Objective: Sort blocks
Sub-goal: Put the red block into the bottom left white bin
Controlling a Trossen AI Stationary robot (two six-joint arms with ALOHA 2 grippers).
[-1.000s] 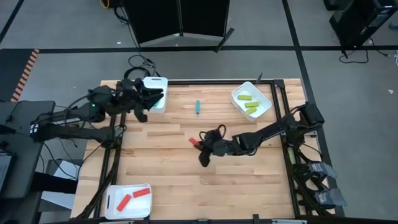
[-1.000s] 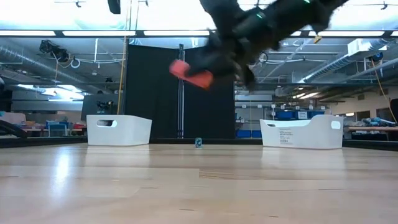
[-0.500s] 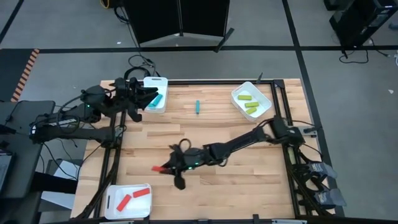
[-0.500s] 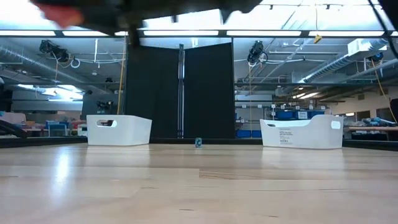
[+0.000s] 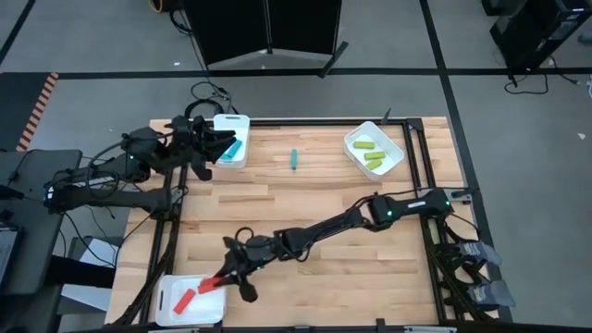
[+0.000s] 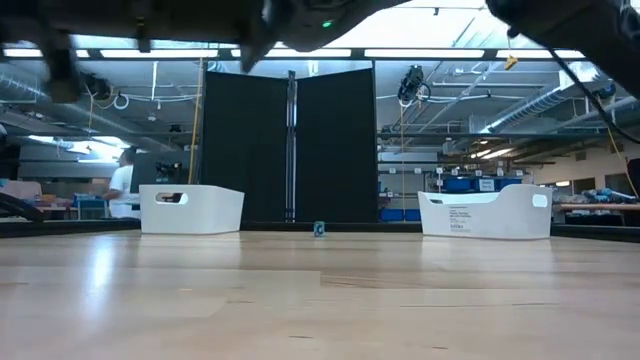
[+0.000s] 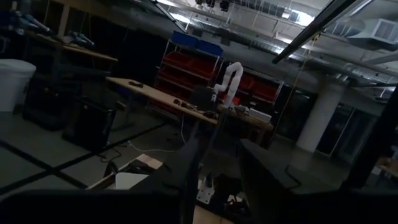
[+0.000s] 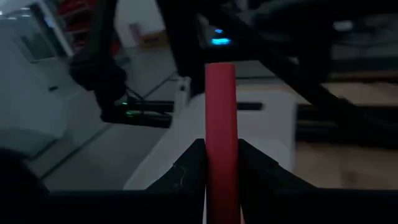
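The wooden counter (image 5: 305, 222) carries three white trays. The right arm (image 5: 370, 215) stretches low across it from the right side toward the near-left corner. The left arm (image 5: 111, 176) waits at the far-left corner, its pincer (image 5: 222, 145) over the far-left tray (image 5: 230, 123); its fingers are partly open, and its wrist view shows only the dim room.

The far-left tray holds a teal block (image 5: 235, 147). The far-right tray (image 5: 355, 137) holds yellow-green blocks (image 5: 371, 153). The near-left tray (image 5: 168, 289) holds a red block (image 5: 184, 300) lying flat near its middle.

The right pincer (image 5: 225, 276) hangs at the right edge of the near-left tray, closed on a second red block (image 5: 215, 282), which reaches in over the tray's rim. In the right wrist view this red block (image 8: 221, 137) stands straight out between the two dark fingers (image 8: 186, 168), pinched at its near end, with white tray wall behind it.

A single teal block (image 5: 294, 159) lies alone on the counter's far side, between the two far trays; in the low view it (image 6: 319, 230) sits small on the far edge of the wood, between the two trays seen there.

A person (image 6: 124, 185) stands in the room beyond the counter in the low view.
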